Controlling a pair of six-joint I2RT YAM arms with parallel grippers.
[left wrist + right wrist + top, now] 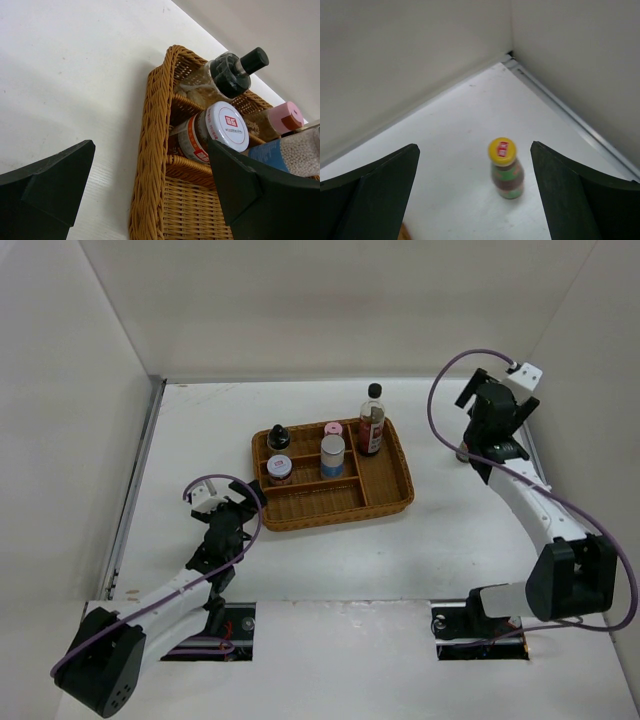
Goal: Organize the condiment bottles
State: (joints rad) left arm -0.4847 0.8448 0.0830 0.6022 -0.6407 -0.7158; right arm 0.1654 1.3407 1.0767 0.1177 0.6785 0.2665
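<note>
While five small bottles [332, 455] sit sorted inside the brown wicker divided tray [340, 518], the green-labelled, yellow-capped bottle [506, 172] stands well right of it, so the right gripper [473, 146] hovers above it, spread to grasp; the left gripper [151, 147], spread and empty, idles beside the tray's left rim.

Quick count: six bottles total. Five are in the tray [340, 517]: the tall bottle [372, 425], pink-capped bottle [333, 432], white-and-blue bottle [332, 458], squat bottle [278, 437] and short jar [281, 470]. One more, the yellow-capped bottle [506, 170], is out on the table [300, 570]. One tray. Two grippers: left gripper [151, 147] and right gripper [475, 146].
</note>
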